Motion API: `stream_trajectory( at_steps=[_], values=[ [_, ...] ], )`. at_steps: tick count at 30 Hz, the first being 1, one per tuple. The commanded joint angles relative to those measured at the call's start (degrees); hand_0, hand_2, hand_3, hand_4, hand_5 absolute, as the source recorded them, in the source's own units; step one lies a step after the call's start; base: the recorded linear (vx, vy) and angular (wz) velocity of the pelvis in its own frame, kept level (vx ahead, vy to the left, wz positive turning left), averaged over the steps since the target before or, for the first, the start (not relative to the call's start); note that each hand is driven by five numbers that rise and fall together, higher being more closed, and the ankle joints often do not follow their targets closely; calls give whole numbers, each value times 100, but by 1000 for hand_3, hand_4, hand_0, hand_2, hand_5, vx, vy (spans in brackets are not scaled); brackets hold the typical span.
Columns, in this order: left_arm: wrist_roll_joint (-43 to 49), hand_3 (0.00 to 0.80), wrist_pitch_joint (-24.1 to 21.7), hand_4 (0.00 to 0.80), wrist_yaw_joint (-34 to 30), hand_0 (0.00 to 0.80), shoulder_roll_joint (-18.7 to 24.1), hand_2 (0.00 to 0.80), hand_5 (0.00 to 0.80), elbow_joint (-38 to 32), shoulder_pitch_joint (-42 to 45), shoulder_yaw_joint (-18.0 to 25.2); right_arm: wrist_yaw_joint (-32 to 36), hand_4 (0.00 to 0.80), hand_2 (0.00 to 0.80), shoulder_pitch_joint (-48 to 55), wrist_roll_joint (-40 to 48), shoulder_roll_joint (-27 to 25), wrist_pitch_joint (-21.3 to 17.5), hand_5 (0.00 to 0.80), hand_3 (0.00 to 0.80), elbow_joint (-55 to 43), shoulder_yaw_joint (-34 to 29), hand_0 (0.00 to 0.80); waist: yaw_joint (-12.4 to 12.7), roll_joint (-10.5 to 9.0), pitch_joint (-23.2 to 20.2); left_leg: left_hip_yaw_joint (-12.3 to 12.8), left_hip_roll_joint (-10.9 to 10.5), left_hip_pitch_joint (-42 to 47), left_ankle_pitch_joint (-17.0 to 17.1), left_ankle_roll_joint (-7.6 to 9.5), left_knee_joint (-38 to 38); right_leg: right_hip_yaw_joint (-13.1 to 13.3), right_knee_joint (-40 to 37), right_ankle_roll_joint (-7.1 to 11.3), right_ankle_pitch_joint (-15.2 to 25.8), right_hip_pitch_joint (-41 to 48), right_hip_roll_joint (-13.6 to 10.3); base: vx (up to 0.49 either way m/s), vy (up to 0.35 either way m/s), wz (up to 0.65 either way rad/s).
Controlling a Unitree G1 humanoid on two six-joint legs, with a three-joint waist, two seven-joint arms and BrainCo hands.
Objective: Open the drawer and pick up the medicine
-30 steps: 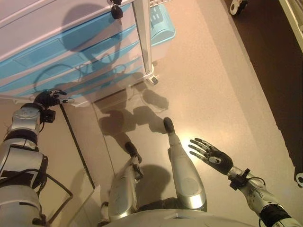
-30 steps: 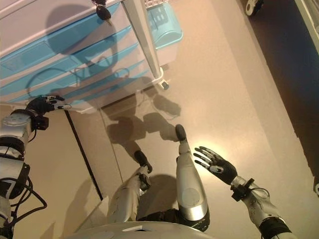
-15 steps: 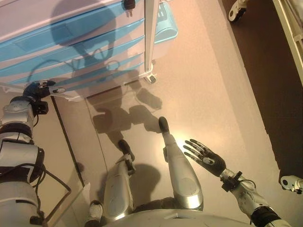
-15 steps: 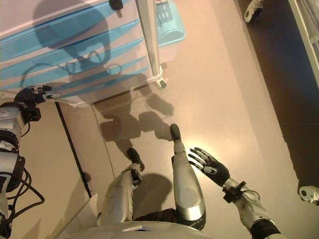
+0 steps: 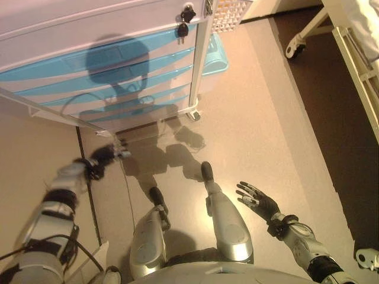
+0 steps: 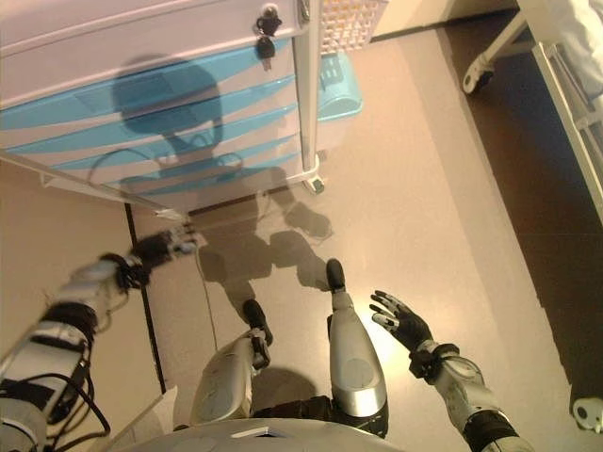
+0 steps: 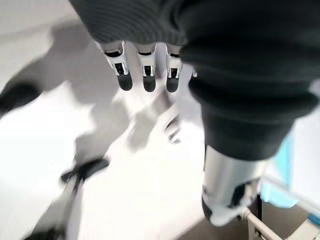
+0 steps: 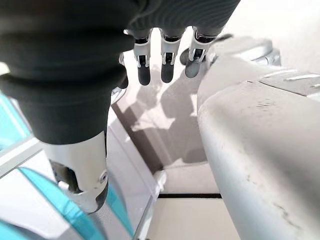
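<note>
While the cabinet [image 5: 112, 71] fills the top left of both eye views, none of its drawers [image 5: 100, 62] is pulled out: stacked turquoise fronts, all flush, with pale bands between them and a white top section above. A bunch of dark keys [image 5: 186, 14] hangs from the lock at the upper right corner of the cabinet front. No medicine shows in any view, so I can't say where it is.

Left hand [image 5: 105, 155] is out over the beige floor [image 5: 254, 130], just below the cabinet's bottom edge and apart from it, not touching a drawer. Its wrist view shows the fingers [image 7: 145, 75] hanging straight and loose with nothing in them. Right hand [image 5: 258, 199] is low at the right, over bare floor well apart from the cabinet, fingers spread, holding nothing; its own camera shows the same, straight fingers [image 8: 167, 62] with nothing held.

Stuff the eye views give you: the white mesh basket [image 5: 226, 13] on the cabinet's right side, a light blue bin [image 5: 214, 54] on the floor behind the cabinet's white post, a caster [image 5: 192, 113] at the bottom corner, and a white bed frame [image 5: 349, 53] on a dark floor strip at the right edge. The right wrist view only adds a close look at a turquoise drawer edge [image 8: 55, 197] from the side.
</note>
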Motion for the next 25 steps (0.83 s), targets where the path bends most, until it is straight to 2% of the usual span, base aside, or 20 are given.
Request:
stream_trajectory(
  at_steps=[1,3,5,8,11,15,20,25],
  values=[
    [-10,0,-46,0,-167,0,-403,0,0,-10,670,-86,-163,0,0,13,-424,79,308,0,0,205,31,0,228,143,-758,-275,-367,-281,-267,208,281,-391,303,342,-417,100,-99,87,-60,12],
    [-175,0,111,0,-317,0,-679,0,0,-6,960,-89,-183,0,0,-39,-559,162,483,0,0,382,55,0,308,176,-922,-345,-363,-201,-179,186,136,-476,276,313,-435,185,-71,70,-51,21],
    [-337,0,47,0,-432,0,-984,0,0,35,1365,-181,-117,0,0,-89,-594,286,686,0,0,602,60,0,414,215,-1135,-469,-357,-100,-105,166,-3,-575,259,286,-480,311,-48,77,-52,24],
    [-733,0,278,0,-633,0,-1308,0,0,131,1722,-69,-1,0,0,-108,-627,460,815,0,0,940,39,0,559,274,-1402,-615,-347,48,-33,144,-205,-718,223,256,-552,492,-17,78,-42,19],
    [-1018,0,240,0,-874,0,-1465,0,0,209,1981,-70,122,0,0,-112,-561,602,929,0,0,1235,23,0,684,340,-1640,-723,-319,160,41,108,-371,-868,196,232,-614,658,-10,65,-17,32],
    [-1474,0,337,0,-953,0,-1624,0,0,255,2152,15,214,0,0,-85,-552,745,930,0,0,1501,17,0,832,397,-1889,-864,-302,290,124,70,-591,-1048,139,209,-683,865,-6,45,0,27],
    [-1494,0,278,0,-1076,0,-1797,0,0,536,2221,-41,281,0,0,-151,-598,941,835,0,0,2040,30,0,1011,438,-2169,-980,-314,411,188,31,-833,-1311,87,206,-769,1070,-22,10,12,26],
    [-1593,0,312,0,-1082,0,-1891,0,0,786,2230,-8,369,0,0,-203,-604,1030,757,0,0,2316,42,0,1098,431,-2333,-1029,-360,490,170,37,-902,-1420,-6,214,-778,1201,-25,-9,22,15]
  ],
)
